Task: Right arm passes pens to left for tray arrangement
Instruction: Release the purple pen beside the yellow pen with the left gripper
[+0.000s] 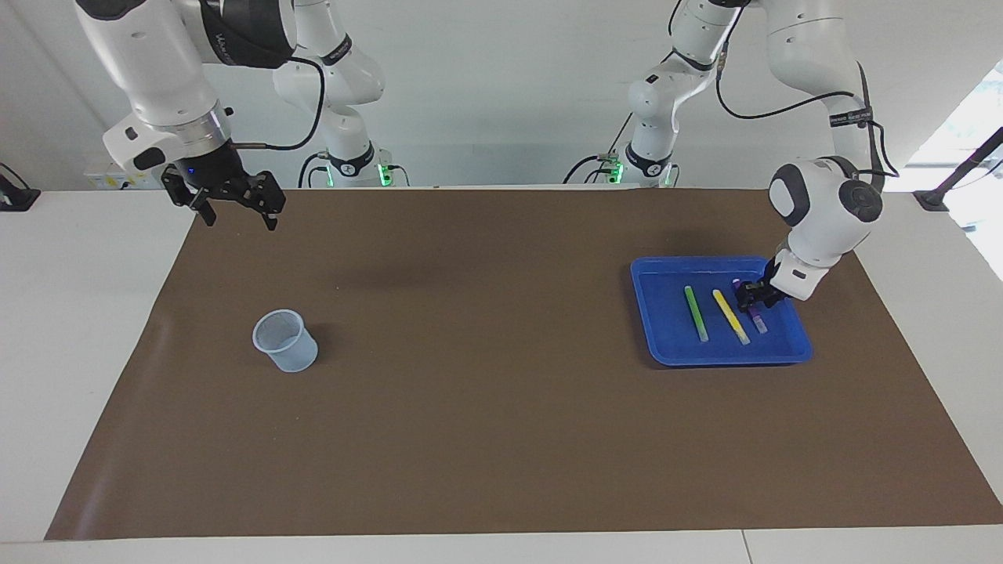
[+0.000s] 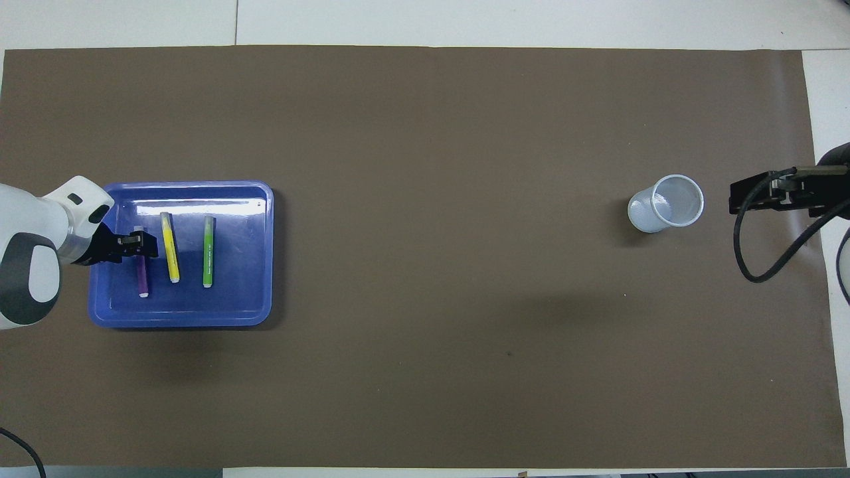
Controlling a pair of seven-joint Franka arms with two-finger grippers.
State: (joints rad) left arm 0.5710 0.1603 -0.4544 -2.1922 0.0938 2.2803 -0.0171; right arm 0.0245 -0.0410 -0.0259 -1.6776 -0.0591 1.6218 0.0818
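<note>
left gripper (image 1: 754, 296) low in the blue tray (image 1: 666, 345), jaws around the purple pen (image 1: 758, 319), grip unclear; release gently beside the yellow pen (image 1: 730, 316). right gripper (image 1: 235, 205) waits, jaws wide.

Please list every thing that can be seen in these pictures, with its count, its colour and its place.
tray: one, bright blue, on the mat at the left arm's end of the table.
green pen: one, lying in the tray.
yellow pen: one, lying in the tray beside the green pen.
purple pen: one, lying in the tray beside the yellow pen.
cup: one, clear, on the mat toward the right arm's end.
mat: one, brown, covers the table.
left gripper: black, low in the tray at the purple pen.
right gripper: black, open, raised over the mat's edge, waiting.
</note>
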